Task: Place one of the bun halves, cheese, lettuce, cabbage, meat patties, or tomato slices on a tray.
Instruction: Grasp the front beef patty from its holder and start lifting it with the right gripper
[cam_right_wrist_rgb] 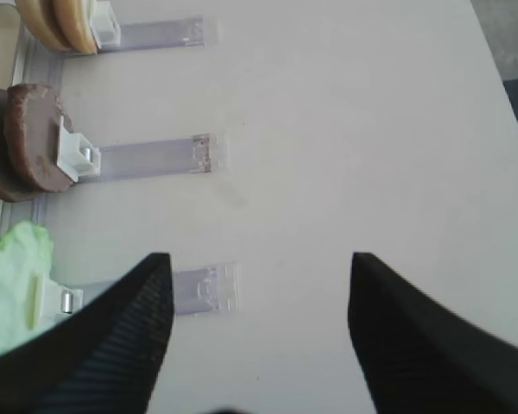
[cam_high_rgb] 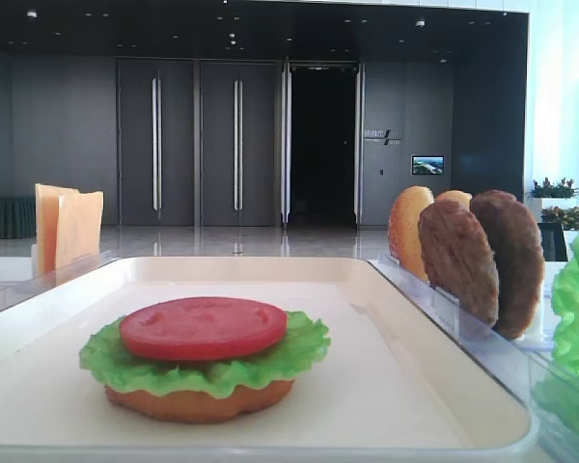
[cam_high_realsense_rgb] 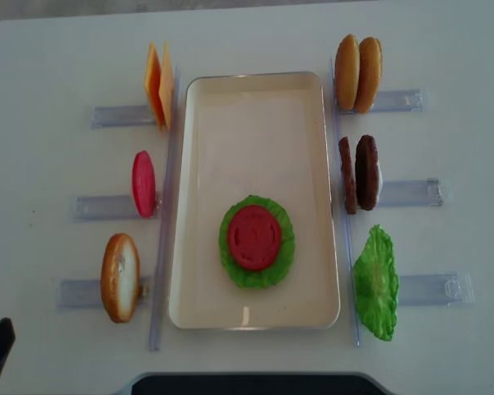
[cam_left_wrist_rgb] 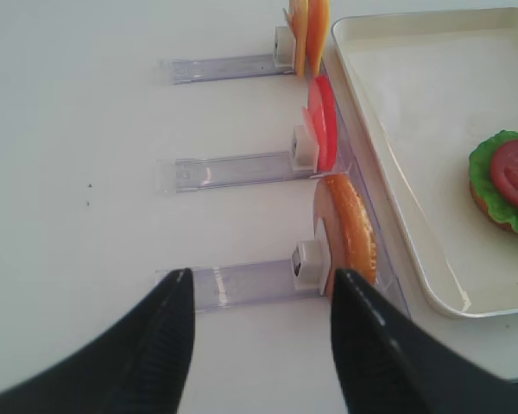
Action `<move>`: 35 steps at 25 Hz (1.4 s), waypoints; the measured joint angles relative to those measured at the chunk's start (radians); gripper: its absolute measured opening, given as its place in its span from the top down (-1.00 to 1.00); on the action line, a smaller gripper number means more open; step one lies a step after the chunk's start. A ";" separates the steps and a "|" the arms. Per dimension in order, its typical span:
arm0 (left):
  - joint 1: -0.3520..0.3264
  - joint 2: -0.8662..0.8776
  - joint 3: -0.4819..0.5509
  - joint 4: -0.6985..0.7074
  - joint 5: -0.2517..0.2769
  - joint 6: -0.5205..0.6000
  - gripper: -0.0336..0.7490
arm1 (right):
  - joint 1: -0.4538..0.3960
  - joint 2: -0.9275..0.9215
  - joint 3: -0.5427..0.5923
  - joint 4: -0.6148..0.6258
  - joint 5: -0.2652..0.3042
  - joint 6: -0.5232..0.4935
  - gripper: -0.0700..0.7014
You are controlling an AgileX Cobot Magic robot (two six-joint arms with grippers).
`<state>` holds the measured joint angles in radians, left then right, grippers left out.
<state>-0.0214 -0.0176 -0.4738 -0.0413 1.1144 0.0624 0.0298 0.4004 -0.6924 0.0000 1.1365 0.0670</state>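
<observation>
- On the tray (cam_high_realsense_rgb: 199, 206), toward its near end: bun half (cam_high_rgb: 198, 400) at the bottom, lettuce (cam_high_realsense_rgb: 235, 267) over it, tomato slice (cam_high_realsense_rgb: 253, 237) on top, stacked flat.
- Left of the tray, standing on edge in clear racks (cam_high_realsense_rgb: 115, 115): cheese slices (cam_high_realsense_rgb: 158, 84) at the far end, a spare tomato slice (cam_high_realsense_rgb: 142, 183) in the middle, another bun half (cam_high_realsense_rgb: 119, 276) nearest.
- Right of the tray: two bun halves (cam_high_realsense_rgb: 358, 72) far, two meat patties (cam_high_realsense_rgb: 358, 173) in the middle, a second lettuce leaf (cam_high_realsense_rgb: 375, 283) nearest.
- Left gripper (cam_left_wrist_rgb: 259, 332) hanging over the white table (cam_left_wrist_rgb: 78, 129), fingers spread apart, nothing between them, the near-left bun half just ahead.
- Right gripper (cam_right_wrist_rgb: 259, 323) likewise parted and empty above bare table, lettuce leaf beside its left finger; touching or not, hard to tell from this angle.
</observation>
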 joint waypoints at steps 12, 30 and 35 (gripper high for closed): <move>0.000 0.000 0.000 0.000 0.000 0.000 -0.08 | 0.000 0.645 -0.409 0.000 0.013 0.023 -0.45; 0.000 0.000 0.000 0.000 0.000 0.000 -0.08 | 0.000 0.934 -0.531 0.000 0.081 0.022 -0.52; 0.000 0.000 0.000 0.000 0.000 0.000 -0.08 | 0.039 0.934 -0.531 0.000 0.082 0.025 -0.52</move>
<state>-0.0214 -0.0176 -0.4738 -0.0413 1.1142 0.0624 0.0687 1.3345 -1.2237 0.0000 1.2184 0.0918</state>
